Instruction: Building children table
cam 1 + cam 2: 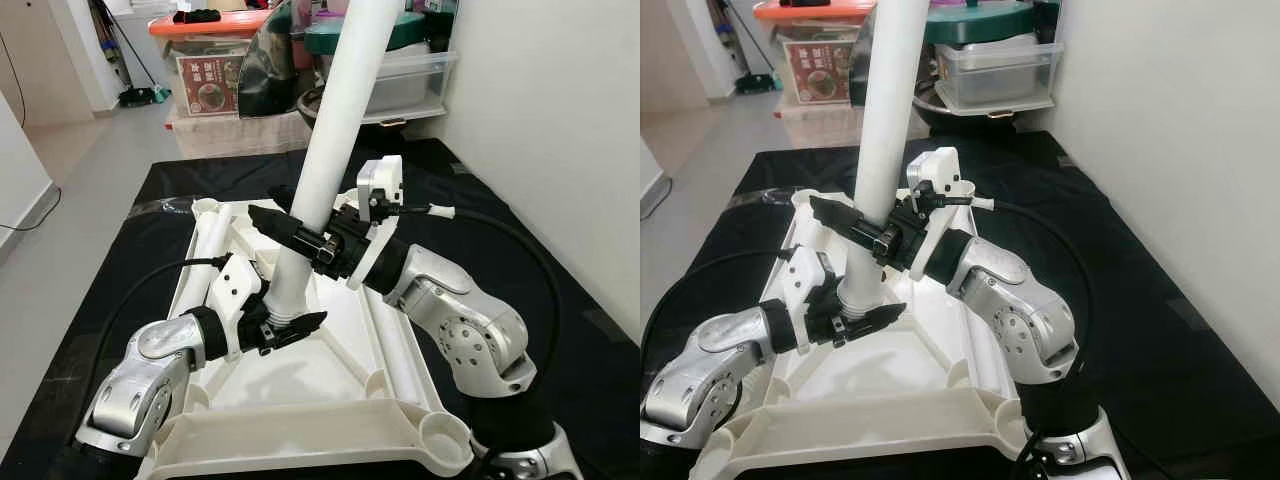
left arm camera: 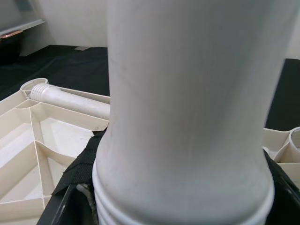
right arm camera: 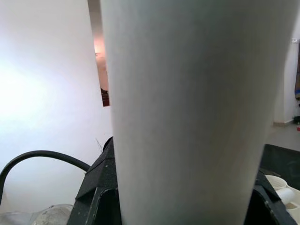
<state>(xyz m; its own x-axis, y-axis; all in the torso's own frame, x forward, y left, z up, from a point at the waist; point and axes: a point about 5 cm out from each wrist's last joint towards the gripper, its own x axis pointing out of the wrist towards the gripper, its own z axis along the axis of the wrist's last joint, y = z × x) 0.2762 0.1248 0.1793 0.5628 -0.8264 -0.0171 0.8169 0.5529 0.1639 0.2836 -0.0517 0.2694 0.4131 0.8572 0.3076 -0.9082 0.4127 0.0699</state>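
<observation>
The two eye views look forward and steeply down from the head onto an upturned white tabletop [image 1: 400, 350] lying on a black mat [image 1: 560, 250], with storage boxes [image 1: 215, 70] far off at the back. Both share the upright white leg [image 1: 330, 150], both arms and the tabletop; the right eye sits slightly aside, so everything shifts leftward in it. Each wrist camera sits very close to the leg [image 2: 187, 117], looking along its fingers; the left one also catches a lying second leg [image 2: 70, 99]
</observation>
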